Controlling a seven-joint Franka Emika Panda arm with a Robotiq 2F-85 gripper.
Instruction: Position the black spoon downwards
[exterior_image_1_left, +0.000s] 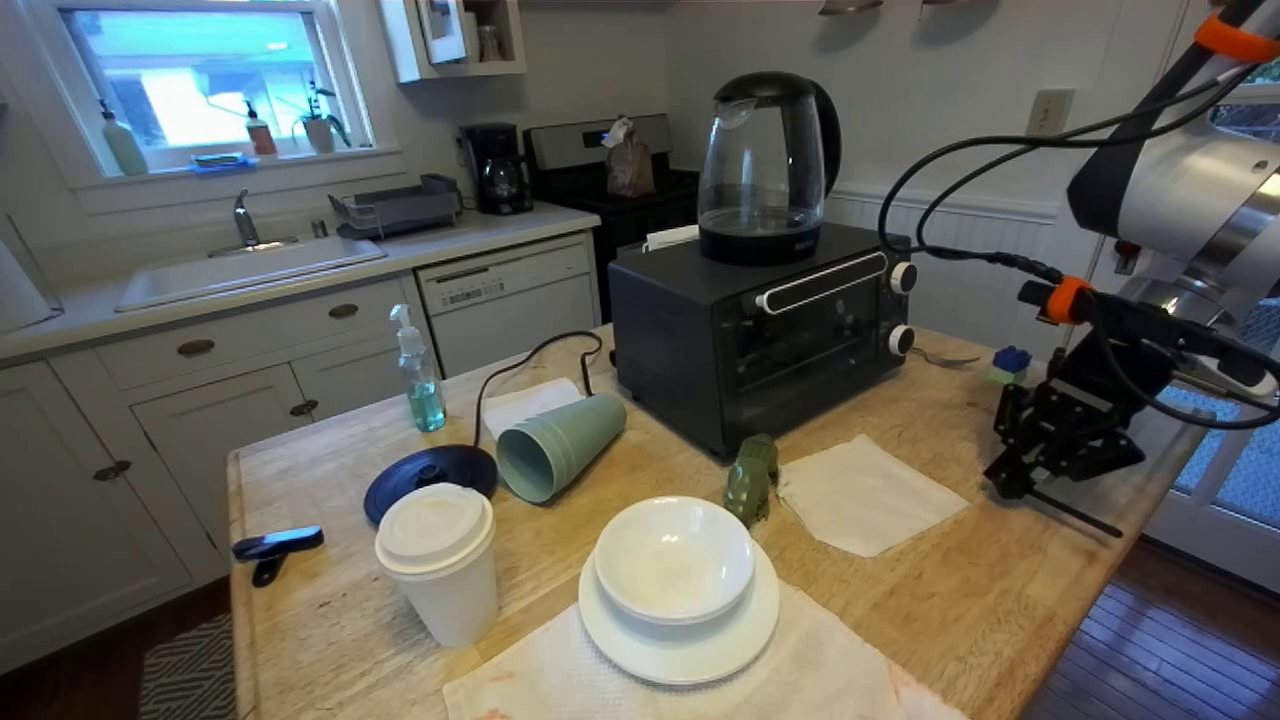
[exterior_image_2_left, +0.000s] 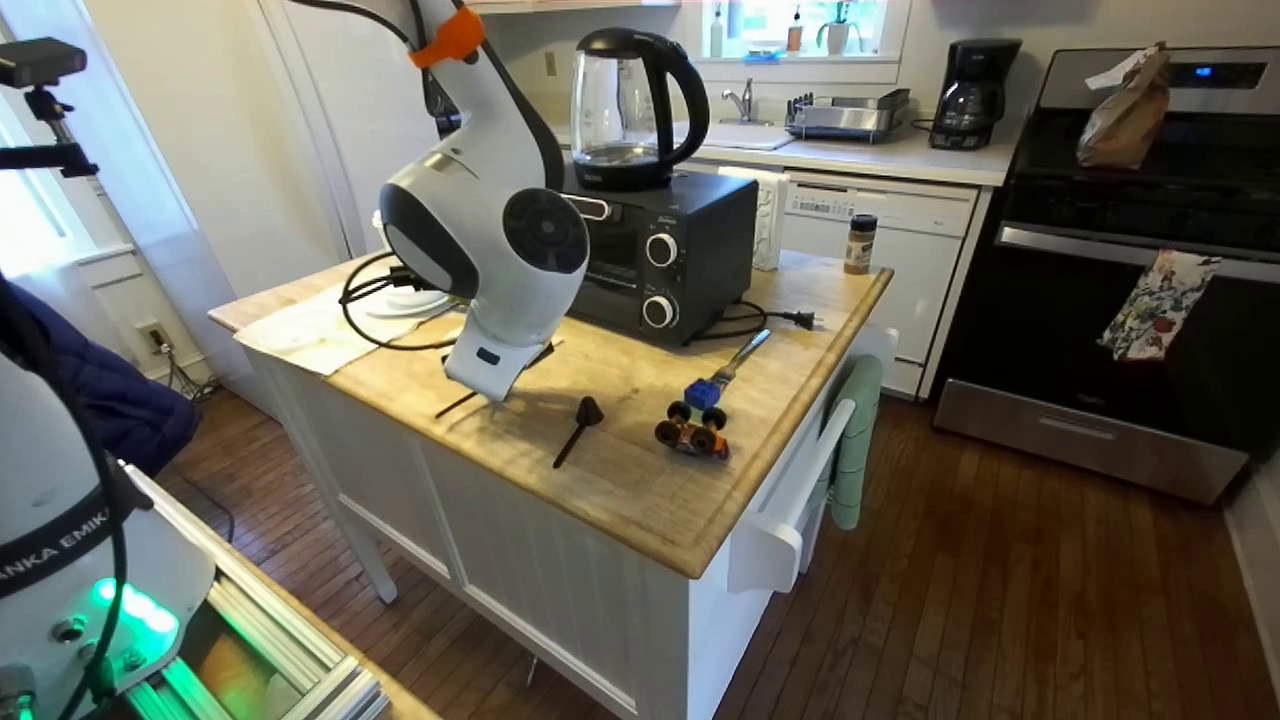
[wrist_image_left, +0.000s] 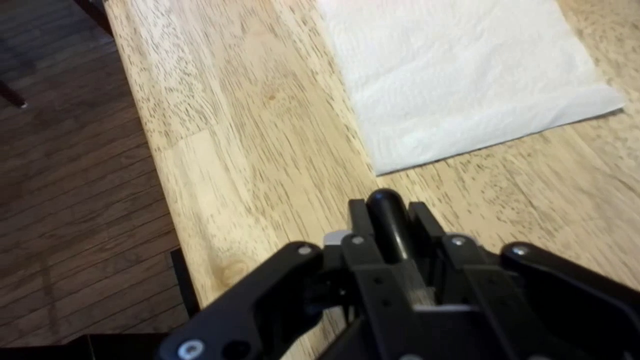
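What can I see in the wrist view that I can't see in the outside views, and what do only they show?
Only the wrist view clearly shows the rounded tip of what is probably the black spoon, pinched in the claw. Only the exterior views show the kettle, toaster oven and coffee maker. All share the wooden table and wooden floor.

- We see a white-panelled table (exterior_image_2_left: 645, 385) with a pale wooden top.
- On it we find a black, box-shaped toaster oven (exterior_image_1_left: 670, 340) and, near that, a white paper napkin (exterior_image_1_left: 870, 495).
- We see a pale green ribbed cup (exterior_image_1_left: 565, 445) lying on its side beside a dark round disc (exterior_image_1_left: 430, 465).
- In an exterior view, we spot a broad-headed dark utensil (exterior_image_2_left: 575, 434), a metal fork (exterior_image_2_left: 745, 355) and an orange wheeled toy (exterior_image_2_left: 692, 436).
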